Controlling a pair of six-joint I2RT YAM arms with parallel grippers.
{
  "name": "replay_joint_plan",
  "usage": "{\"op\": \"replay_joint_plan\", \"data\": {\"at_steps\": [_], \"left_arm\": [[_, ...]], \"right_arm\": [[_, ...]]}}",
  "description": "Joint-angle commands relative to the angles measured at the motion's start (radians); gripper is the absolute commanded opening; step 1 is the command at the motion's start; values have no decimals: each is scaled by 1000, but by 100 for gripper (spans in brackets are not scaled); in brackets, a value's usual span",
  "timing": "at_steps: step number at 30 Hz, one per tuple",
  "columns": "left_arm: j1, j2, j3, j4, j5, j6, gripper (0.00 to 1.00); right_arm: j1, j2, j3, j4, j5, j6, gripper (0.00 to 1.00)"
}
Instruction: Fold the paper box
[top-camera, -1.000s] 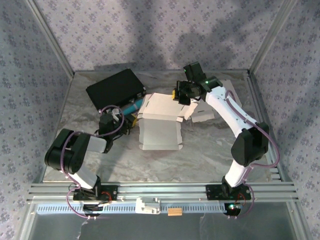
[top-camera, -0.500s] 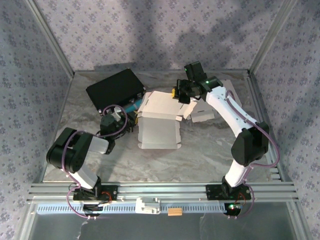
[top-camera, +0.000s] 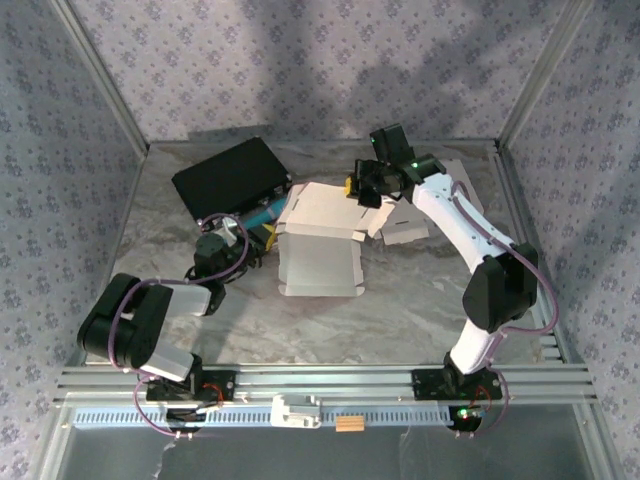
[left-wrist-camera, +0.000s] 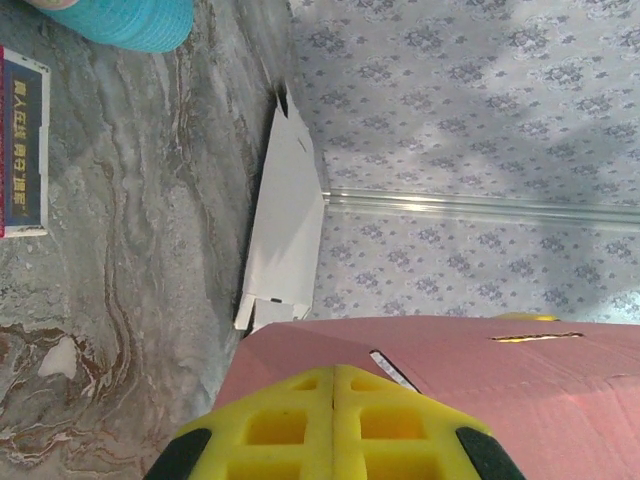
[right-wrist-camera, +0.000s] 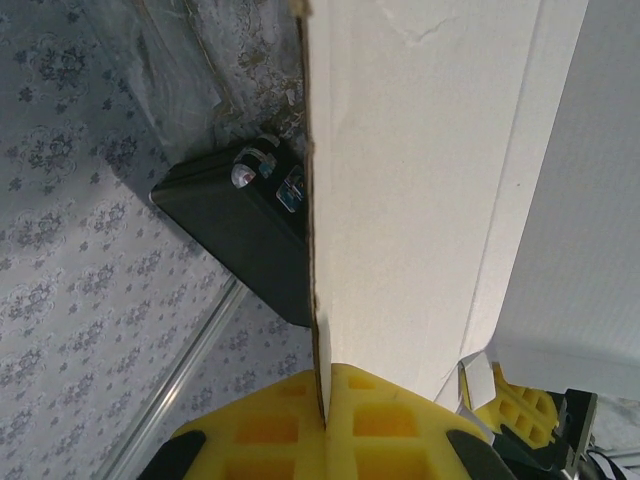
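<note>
1. The paper box (top-camera: 318, 262) lies at the middle of the table (top-camera: 400, 310). Its base panel is flat and its far flaps are partly raised. Folding is judged to be at an early stage.
2. The right end effector (top-camera: 354, 189) is clamped on the far flap of the box. In the right wrist view the card edge runs straight into the seam between the yellow pads (right-wrist-camera: 260, 440). This hold probably keeps the flap lifted so it can be turned over along its crease.
3. The left end effector (top-camera: 255, 242) sits at the left edge of the box with its jaws fully together. In the left wrist view a box panel lies just past the fingertips (left-wrist-camera: 280, 430). It cannot be told whether a thin flap is pinched. The position suggests it is bracing the side wall against the right arm's pull.
4. The black case (top-camera: 230, 175) and teal roll (top-camera: 262, 213) lie at the far left, near the box but outside the fold area.
5. Change from one second ago: the left arm's elbow and shoulder links have swung down toward the near-left corner. The box and the right arm hold their positions.
</note>
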Motion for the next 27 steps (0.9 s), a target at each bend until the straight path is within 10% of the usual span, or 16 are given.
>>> {"op": "replay_joint_plan", "data": {"at_steps": [1, 15, 27], "left_arm": [[-19, 16, 27, 24, -3, 17, 1], [-87, -43, 29, -82, -27, 57, 5], [-51, -556, 63, -1079, -18, 398, 39]], "right_arm": [[5, 11, -7, 0, -12, 22, 0], [23, 11, -30, 23, -5, 15, 0], [119, -68, -194, 201, 247, -81, 0]]}}
